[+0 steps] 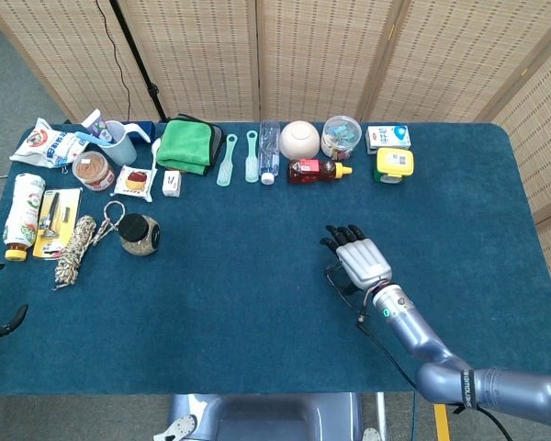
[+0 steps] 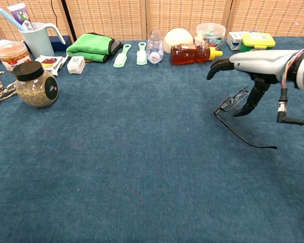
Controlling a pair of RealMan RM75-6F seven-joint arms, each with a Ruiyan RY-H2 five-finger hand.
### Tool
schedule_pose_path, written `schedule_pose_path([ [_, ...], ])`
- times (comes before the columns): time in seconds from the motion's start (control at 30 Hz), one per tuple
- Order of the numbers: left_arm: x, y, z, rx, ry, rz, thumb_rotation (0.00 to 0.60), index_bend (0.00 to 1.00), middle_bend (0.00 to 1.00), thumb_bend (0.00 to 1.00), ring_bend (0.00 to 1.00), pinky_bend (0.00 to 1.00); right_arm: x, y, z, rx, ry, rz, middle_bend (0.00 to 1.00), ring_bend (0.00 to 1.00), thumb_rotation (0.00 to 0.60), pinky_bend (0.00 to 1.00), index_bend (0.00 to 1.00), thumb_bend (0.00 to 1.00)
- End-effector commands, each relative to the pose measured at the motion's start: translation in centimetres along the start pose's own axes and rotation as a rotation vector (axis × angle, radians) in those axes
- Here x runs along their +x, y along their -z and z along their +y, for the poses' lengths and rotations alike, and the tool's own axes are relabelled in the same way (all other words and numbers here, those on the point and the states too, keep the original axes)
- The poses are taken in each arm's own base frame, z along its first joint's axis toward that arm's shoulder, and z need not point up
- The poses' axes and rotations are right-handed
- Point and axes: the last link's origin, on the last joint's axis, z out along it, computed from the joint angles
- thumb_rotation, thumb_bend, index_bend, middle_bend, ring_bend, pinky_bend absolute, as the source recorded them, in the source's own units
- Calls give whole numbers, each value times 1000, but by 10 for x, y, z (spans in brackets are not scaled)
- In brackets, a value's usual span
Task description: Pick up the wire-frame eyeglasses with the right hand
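On the blue table (image 2: 116, 167), right of middle, the right hand (image 2: 253, 61) hovers with fingers apart over thin, bendy eyeglasses (image 2: 238, 119); grab the front frame, maybe.

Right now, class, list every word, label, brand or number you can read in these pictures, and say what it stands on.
None reads clearly.
Toothpaste tube: print too blurred.
Jar label: too small.
White packet: logo and print blurred.
Yellow-lidded box: label illegible.
Small white box: unreadable.

My silver right hand (image 1: 361, 261) hovers flat, black fingers (image 1: 340, 236) spread, directly over the thin black wire-frame eyeglasses (image 1: 338, 284) lying on the blue felt table (image 1: 239, 276).
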Motion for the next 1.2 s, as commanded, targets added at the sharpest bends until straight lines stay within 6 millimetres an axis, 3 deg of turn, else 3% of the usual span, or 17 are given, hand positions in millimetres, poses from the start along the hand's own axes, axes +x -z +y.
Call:
schedule_pose_path([
  [0.03, 0, 0, -1, 1, 1, -1, 278, 201, 24, 249, 53, 82, -5, -4, -6, -7, 1, -1, 0, 0, 600, 0, 109, 214],
  [0.8, -1, 2, -2, -4, 12, -11, 279, 201, 24, 250, 53, 82, -31, -25, -20, -70, 27, -16, 0, 0, 600, 0, 61, 213],
  [1.2, -1, 2, -1, -7, 11, -9, 280, 201, 24, 249, 53, 82, -34, -25, -4, -118, 136, 5, 0, 0, 600, 0, 109, 215],
])
